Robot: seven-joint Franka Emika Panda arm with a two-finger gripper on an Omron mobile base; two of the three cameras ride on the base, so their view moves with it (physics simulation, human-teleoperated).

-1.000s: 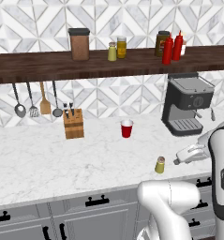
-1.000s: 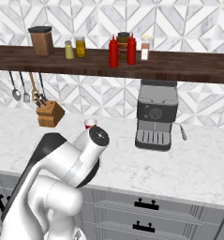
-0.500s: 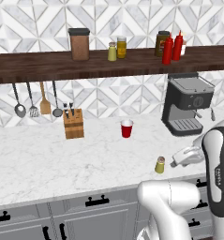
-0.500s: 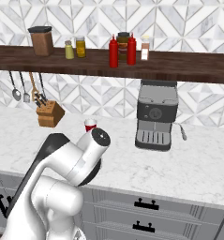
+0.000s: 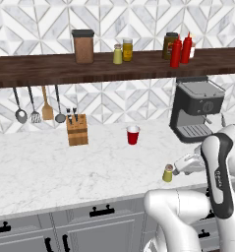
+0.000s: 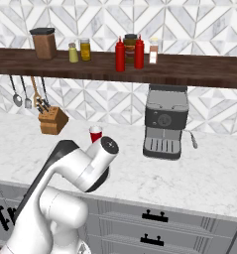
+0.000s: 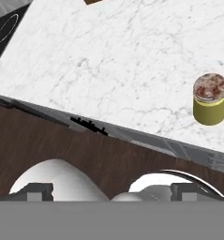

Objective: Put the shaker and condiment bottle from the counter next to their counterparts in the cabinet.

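Note:
A small yellow-green shaker (image 5: 168, 173) with a brown cap stands on the white marble counter (image 5: 65, 167) near its front edge. In the hand view the shaker (image 7: 210, 105) sits at the right, off to the side of my fingers. My gripper (image 5: 182, 166) hovers just right of it, open, with nothing between its fingers (image 7: 39, 190). On the dark wooden cabinet shelf (image 5: 50, 69) stand a matching shaker (image 5: 117, 54) and two red condiment bottles (image 5: 176, 51) side by side. In the right base view my arm hides the counter shaker.
A black coffee machine (image 5: 195, 108) stands behind my gripper. A red cup (image 5: 132, 135) and a knife block (image 5: 77, 130) sit further back on the counter. The shelf also holds a brown jar (image 5: 83, 47) and an orange-yellow jar (image 5: 127, 49). Utensils (image 5: 35, 103) hang below.
My gripper has shifted slightly left toward the counter shaker, and the arm has swung with it. Nothing else has moved.

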